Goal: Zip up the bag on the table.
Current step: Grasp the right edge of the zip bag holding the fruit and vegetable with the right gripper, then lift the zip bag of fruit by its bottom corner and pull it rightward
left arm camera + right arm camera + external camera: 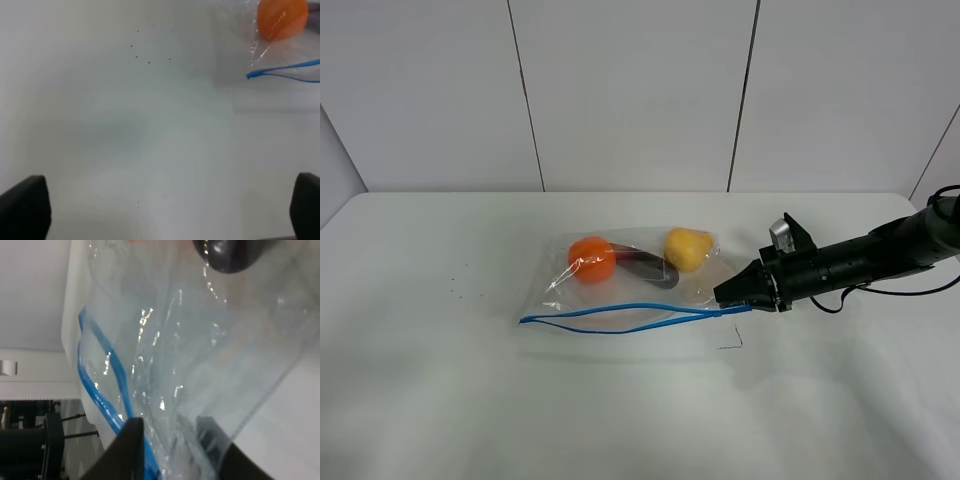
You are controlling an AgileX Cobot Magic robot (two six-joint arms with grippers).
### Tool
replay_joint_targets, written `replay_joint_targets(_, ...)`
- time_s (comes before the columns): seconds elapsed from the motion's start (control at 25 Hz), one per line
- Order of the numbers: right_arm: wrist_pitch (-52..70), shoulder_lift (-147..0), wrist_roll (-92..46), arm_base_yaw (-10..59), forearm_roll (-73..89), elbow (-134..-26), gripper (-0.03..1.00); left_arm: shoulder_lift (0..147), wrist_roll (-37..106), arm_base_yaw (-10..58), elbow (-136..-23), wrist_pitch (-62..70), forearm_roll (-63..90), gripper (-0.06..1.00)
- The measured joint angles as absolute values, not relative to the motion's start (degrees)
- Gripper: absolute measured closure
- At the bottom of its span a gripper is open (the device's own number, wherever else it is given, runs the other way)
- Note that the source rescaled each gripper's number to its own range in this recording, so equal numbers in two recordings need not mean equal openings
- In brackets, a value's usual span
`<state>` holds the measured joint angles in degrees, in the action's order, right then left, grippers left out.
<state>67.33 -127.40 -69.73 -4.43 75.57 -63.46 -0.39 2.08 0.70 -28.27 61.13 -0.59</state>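
Observation:
The clear bag lies on the white table, with an orange, a purple piece and a yellow piece inside. Its blue zipper strip runs along the near edge and gapes in the middle. My right gripper is shut on the strip's right end. In the right wrist view the plastic and strip sit between its fingers. My left gripper is open over bare table, left of the bag's corner. It is outside the exterior view.
A small thin dark mark lies on the table just in front of the bag's right end. Dark specks dot the table to the left. A white panelled wall stands behind the far edge.

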Motion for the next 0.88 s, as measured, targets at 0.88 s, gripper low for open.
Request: replay_joint_targets(0.88,66.6,-127.4,-69.7,-4.4,75.3,-63.5,0.97,-0.4,2.1,0.7,-28.3,61.1,-0.6,-0.06)
